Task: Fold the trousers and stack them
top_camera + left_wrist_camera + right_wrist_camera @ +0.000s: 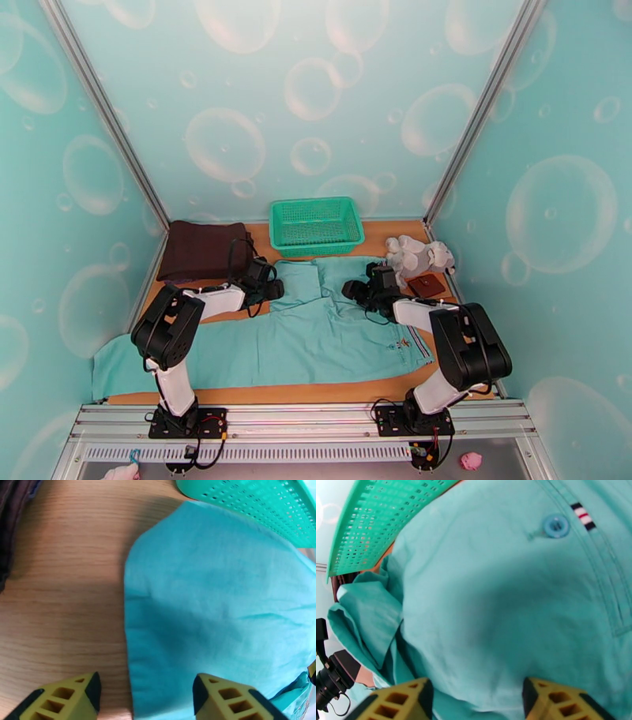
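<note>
My left pincer was spread, straddling the edge of the trousers, with one finger over bare table, probably lined up to nip that edge for a fold. My right pincer was spread too, pinching nothing. Cloth lay right under it, the button ahead and the basket beyond.

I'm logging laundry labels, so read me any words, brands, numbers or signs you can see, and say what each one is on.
No readable text anywhere.
Small coloured mark on the trousers, near the waistband: too small to read.
Striped tab beside the button: stripes only, no letters.
</note>
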Controlling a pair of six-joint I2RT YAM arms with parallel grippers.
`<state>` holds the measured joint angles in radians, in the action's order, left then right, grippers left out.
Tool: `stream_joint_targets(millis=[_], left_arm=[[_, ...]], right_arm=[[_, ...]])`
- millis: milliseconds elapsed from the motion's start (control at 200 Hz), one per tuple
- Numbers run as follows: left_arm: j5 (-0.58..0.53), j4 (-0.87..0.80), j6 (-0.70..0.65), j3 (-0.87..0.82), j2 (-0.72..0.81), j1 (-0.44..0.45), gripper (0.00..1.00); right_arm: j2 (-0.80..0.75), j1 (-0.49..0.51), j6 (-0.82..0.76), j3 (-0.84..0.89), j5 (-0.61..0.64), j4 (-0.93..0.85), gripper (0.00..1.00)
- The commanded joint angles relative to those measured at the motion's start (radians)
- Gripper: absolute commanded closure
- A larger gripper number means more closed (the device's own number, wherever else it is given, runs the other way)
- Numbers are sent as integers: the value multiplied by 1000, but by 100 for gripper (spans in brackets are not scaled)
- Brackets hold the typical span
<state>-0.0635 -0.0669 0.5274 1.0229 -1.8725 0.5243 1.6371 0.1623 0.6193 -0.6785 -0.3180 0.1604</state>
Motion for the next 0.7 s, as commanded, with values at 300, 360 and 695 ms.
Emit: stream_joint_targets(millis=[300,360,695], left_arm=[[-19,-117,10,-14,69,25,100],[-83,-162,8,-13,132,19,100],[-368,-302,-67,-6,419,-60,100]], right_arm=[[3,-2,-1,59,-18,65,36],[3,-4,-1,68,-9,62,36],[39,-34,10,112,-17,64,37]])
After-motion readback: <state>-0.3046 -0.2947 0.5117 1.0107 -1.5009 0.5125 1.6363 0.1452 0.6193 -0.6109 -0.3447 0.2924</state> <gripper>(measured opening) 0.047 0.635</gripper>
